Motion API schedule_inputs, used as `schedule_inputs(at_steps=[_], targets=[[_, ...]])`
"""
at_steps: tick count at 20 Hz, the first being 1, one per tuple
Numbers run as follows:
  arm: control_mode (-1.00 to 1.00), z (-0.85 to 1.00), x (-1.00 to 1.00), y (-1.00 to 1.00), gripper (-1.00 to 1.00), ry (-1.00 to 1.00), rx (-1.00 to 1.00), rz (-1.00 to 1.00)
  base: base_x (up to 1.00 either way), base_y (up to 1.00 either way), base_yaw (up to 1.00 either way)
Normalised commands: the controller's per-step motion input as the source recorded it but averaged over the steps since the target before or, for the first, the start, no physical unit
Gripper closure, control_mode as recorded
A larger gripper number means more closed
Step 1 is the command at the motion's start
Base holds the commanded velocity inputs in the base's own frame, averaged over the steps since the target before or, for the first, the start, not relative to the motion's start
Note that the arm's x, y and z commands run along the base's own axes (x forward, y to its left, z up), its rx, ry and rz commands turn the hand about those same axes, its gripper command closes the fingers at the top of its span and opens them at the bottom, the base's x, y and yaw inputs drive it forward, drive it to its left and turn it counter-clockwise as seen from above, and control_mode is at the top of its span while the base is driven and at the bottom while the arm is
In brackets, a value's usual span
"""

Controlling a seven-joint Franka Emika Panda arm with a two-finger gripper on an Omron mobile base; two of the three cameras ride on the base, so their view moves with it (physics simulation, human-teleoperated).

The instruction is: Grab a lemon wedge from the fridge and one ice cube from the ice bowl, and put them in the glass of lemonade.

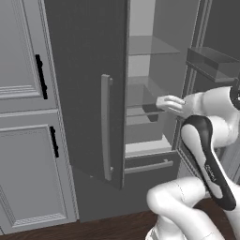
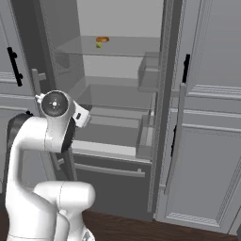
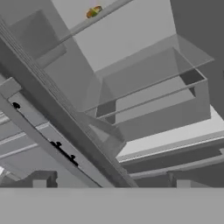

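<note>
The fridge [image 1: 86,70] stands with both doors swung open, showing pale glass shelves [image 2: 117,47]. The lemon wedge [image 2: 99,45] is a tiny yellow-green bit on the upper shelf, near its left end; the hand view shows the lemon wedge [image 3: 90,14] far off at the top. My gripper [image 1: 161,102] is still in front of the opening at the height of the lower shelf, well below the wedge. The gripper [image 2: 84,117] holds nothing. In the hand view the gripper [image 3: 110,181] is open, its fingertips [image 3: 39,179] set wide apart.
An orange oblong item [image 2: 102,40] lies right beside the wedge. The left door's bar handle [image 1: 107,126] and the right door's bins [image 2: 149,70] flank the opening. The bottom drawer [image 1: 150,166] is closed. Light grey cabinets [image 1: 23,93] stand to either side.
</note>
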Motion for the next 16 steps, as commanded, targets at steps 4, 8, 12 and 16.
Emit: schedule_inputs(at_steps=[4, 8, 12, 16], targets=[[-1.00, -0.17, 0.50, -0.36, -1.00, 0.05, 0.18, 0.04, 0.00, 0.00, 0.00], [-1.00, -0.32, 0.92, -0.04, -1.00, 0.02, 0.10, 0.00, 0.00, 0.00, 0.00], [-1.00, -0.44, 0.95, 0.18, -1.00, 0.00, 0.00, 0.00, 0.00, 0.00, 0.00], [-1.00, -0.22, 0.95, 0.54, -1.00, 0.04, 0.00, 0.00, 0.00, 0.00, 0.00]])
